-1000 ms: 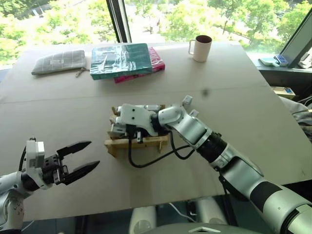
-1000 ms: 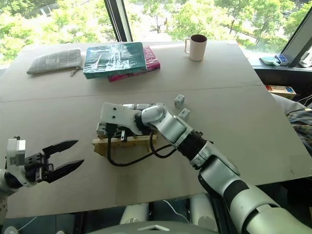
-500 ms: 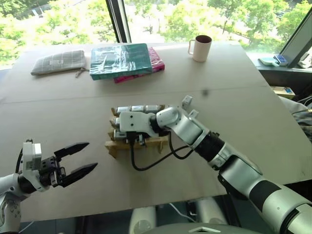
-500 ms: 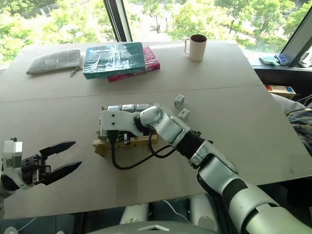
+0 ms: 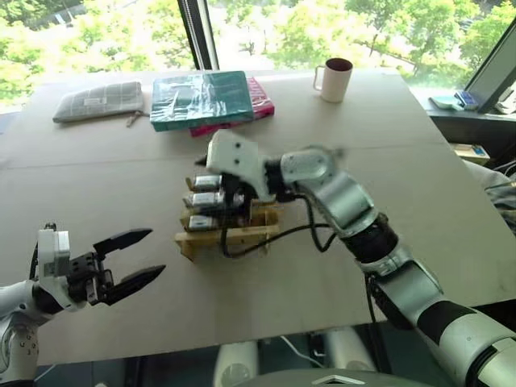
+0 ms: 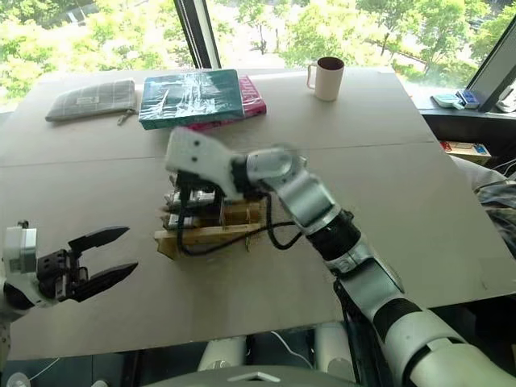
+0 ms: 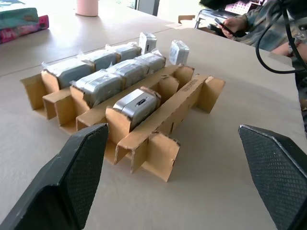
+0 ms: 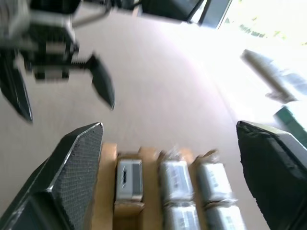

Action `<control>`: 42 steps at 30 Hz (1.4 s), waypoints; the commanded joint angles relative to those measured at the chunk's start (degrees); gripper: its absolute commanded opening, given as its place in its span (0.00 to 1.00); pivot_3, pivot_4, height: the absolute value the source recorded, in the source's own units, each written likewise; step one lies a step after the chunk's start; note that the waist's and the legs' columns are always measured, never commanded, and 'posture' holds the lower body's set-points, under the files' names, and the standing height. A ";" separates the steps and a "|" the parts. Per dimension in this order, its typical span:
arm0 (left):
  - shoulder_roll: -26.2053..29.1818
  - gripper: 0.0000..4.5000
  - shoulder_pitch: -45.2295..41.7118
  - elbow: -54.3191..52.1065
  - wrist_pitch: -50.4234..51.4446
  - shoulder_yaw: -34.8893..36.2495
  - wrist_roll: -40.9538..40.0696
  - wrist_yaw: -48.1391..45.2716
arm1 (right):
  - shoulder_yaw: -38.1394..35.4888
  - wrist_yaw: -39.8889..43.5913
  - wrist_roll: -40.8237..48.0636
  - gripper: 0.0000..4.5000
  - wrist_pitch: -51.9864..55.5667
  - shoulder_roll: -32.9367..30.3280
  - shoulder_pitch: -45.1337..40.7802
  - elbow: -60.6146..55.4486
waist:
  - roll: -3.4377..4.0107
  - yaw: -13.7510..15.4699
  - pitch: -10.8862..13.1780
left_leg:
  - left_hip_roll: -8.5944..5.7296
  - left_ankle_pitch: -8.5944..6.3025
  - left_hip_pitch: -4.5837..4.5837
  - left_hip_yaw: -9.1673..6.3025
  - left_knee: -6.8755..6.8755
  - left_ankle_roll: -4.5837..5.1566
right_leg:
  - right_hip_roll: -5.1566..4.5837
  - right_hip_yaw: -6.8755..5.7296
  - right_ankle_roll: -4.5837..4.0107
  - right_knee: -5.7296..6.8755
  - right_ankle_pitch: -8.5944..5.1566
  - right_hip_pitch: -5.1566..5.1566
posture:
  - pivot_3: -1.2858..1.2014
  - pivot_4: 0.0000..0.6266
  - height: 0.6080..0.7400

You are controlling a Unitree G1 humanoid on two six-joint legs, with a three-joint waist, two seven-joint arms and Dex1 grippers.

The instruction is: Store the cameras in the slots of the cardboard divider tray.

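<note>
The cardboard divider tray (image 5: 228,235) lies mid-table. Several plastic-wrapped cameras (image 7: 98,81) fill its two rear rows. One bare silver camera (image 7: 136,103) sits in a slot of the row in front of them, and it is also seen from above (image 8: 128,178). Two more cameras (image 7: 178,51) stand loose on the table beyond the tray. My right gripper (image 8: 169,124) hovers above the tray, open and empty. Left of the tray and low over the table, my left gripper (image 5: 153,251) is open and points at it.
A black cable (image 5: 266,238) from my right wrist drapes over the tray's front. At the back stand a mug (image 5: 334,79), teal and pink wrapped books (image 5: 210,98) and a grey pouch (image 5: 98,101). A person's hand holding a phone (image 7: 230,24) is beyond the table.
My right gripper has opened, left the bare camera in its slot and risen above the tray. The left gripper has stayed about where it was.
</note>
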 commanded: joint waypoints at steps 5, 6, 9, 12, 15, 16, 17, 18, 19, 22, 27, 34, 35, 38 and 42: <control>-1.24 1.00 -3.93 -7.97 4.03 -4.75 -3.42 1.91 | -11.56 -16.94 -2.82 0.99 25.07 -8.97 16.45 -24.91 | -0.11 -0.33 -0.05 | -0.05 0.00 0.00 0.13 0.02 0.00 | -0.10 0.07 0.05 -0.01 -0.03 -0.01 | 0.52 0.24 1.00; -1.34 1.00 -4.58 -8.46 4.39 -5.38 -3.59 1.99 | -12.91 -19.84 -3.40 0.99 27.97 -7.96 18.02 -26.30 | -0.03 -0.44 -0.01 | -0.05 0.00 0.00 0.13 0.02 0.00 | -0.10 0.08 0.05 0.00 -0.03 -0.02 | 0.52 0.24 1.00; -1.65 1.00 -7.32 -8.70 5.52 -7.34 -3.87 2.49 | -13.97 -26.52 -5.58 0.99 33.14 -7.03 22.70 -28.83 | 0.01 -0.82 0.01 | 0.00 0.00 0.12 0.11 -0.08 0.00 | 0.10 0.19 0.12 0.10 -0.07 -0.07 | 0.52 0.24 1.00; -1.26 1.00 -9.57 -8.17 6.15 -8.81 -3.63 2.02 | -15.55 -31.32 -5.16 0.99 37.24 -2.10 24.07 -29.31 | 0.03 -1.48 0.03 | 0.01 0.01 0.23 0.04 -0.13 0.01 | 0.22 0.26 0.14 0.13 -0.09 -0.06 | 0.52 0.24 1.00; -0.64 1.00 -11.88 -7.07 6.84 -9.29 -3.59 1.81 | -17.65 -34.59 -4.36 0.99 41.35 3.19 23.54 -28.60 | 0.01 -1.84 0.02 | 0.00 0.01 0.25 0.01 -0.13 0.02 | 0.25 0.32 0.15 0.14 -0.09 -0.05 | 0.52 0.24 1.00; -0.58 1.00 -12.23 -6.79 6.97 -9.28 -3.53 1.74 | -17.86 -35.13 -4.17 0.99 42.16 3.76 23.29 -28.41 | 0.01 -1.88 0.02 | 0.00 0.01 0.25 0.00 -0.12 0.02 | 0.27 0.32 0.15 0.14 -0.09 -0.04 | 0.52 0.24 1.00; -0.52 1.00 -12.44 -6.53 6.88 -9.30 -3.33 1.50 | -18.41 -35.84 -3.99 0.99 42.75 4.74 23.07 -28.00 | 0.02 -1.87 0.03 | 0.00 0.01 0.25 0.00 -0.12 0.02 | 0.26 0.33 0.16 0.13 -0.09 -0.03 | 0.52 0.24 1.00; -0.46 1.00 -12.57 -6.33 6.84 -9.31 -3.21 1.31 | -19.17 -36.52 -3.69 0.99 43.33 5.99 22.62 -27.36 | 0.03 -1.87 0.03 | -0.01 0.01 0.24 0.02 -0.12 0.02 | 0.25 0.35 0.16 0.10 -0.10 -0.03 | 0.52 0.24 1.00; -0.41 1.00 -12.58 -6.19 6.76 -9.31 -3.12 1.13 | -20.11 -37.22 -3.30 0.99 44.07 7.49 22.06 -26.78 | 0.03 -1.87 0.03 | -0.01 0.01 0.24 0.03 -0.12 0.02 | 0.24 0.35 0.16 0.08 -0.10 -0.03 | 0.52 0.24 1.00; -0.42 1.00 -12.48 -6.05 6.57 -9.28 -2.98 1.03 | -23.25 -40.74 -3.77 0.99 46.34 11.72 20.17 -23.64 | 0.02 -1.88 0.02 | 0.00 0.01 0.19 0.03 -0.13 0.02 | 0.24 0.35 0.16 0.04 -0.10 -0.04 | 0.52 0.24 1.00; -0.80 1.00 -11.76 -6.57 6.17 -9.02 -2.86 1.12 | -26.20 -43.85 -2.83 0.99 47.40 15.27 18.82 -20.56 | 0.05 -1.73 0.04 | -0.01 0.01 0.17 -0.01 -0.14 0.02 | 0.22 0.31 0.15 0.02 -0.10 -0.03 | 0.52 0.24 1.00; -0.67 1.00 -9.77 -6.53 4.87 -6.79 -3.52 0.22 | -26.50 -45.63 -0.22 0.99 46.83 16.30 17.53 -17.17 | 0.06 -2.03 0.05 | 0.00 0.00 0.18 -0.03 -0.18 0.02 | 0.23 0.27 0.15 -0.01 -0.10 -0.05 | 0.52 0.24 1.00; -0.60 1.00 -9.58 -6.31 4.42 -6.53 -3.29 0.01 | -26.25 -45.74 0.24 0.99 46.49 16.21 17.24 -16.74 | 0.06 -2.04 0.05 | 0.00 0.00 0.19 -0.03 -0.19 0.02 | 0.23 0.27 0.15 0.00 -0.10 -0.05 | 0.52 0.24 1.00; -0.81 1.00 -9.37 -5.69 3.61 -5.53 -3.11 0.30 | -25.60 -45.51 2.10 0.99 45.44 16.11 16.40 -15.96 | 0.07 -2.02 0.05 | 0.00 0.00 0.21 -0.03 -0.20 0.02 | 0.22 0.27 0.15 0.00 -0.10 -0.04 | 0.52 0.24 1.00; -1.04 1.00 -8.02 -5.42 2.70 -4.97 -2.67 0.13 | -24.72 -45.37 4.45 0.99 45.10 15.94 15.70 -15.33 | 0.08 -2.01 0.06 | 0.00 0.00 0.20 -0.02 -0.20 0.02 | 0.21 0.28 0.15 -0.02 -0.10 -0.04 | 0.52 0.24 1.00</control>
